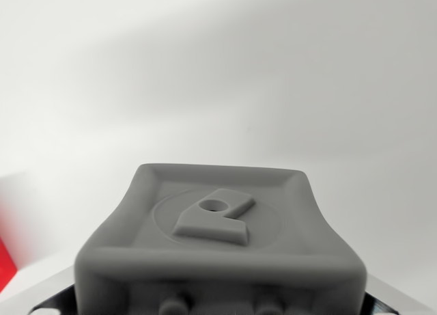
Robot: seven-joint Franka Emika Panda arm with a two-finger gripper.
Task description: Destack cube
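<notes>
Wrist view: fingers closed, no cube stack in sight apart from a red sliver at the frame edge.

The grey fingers fill the lower middle of the frame, pressed together with nothing between them that I can see (only one moulded pad face shows, so I read this as clenched and empty). Beyond them is plain white worktop. A blurred red patch sits at the wrist view's far left, low down; I take it for a cube, but cannot tell whether it is stacked. To do this step well I would first swing the camera toward that red edge, get the whole stack centred, then spread the fingers before any descent, and grip only the top cube squarely.
</notes>
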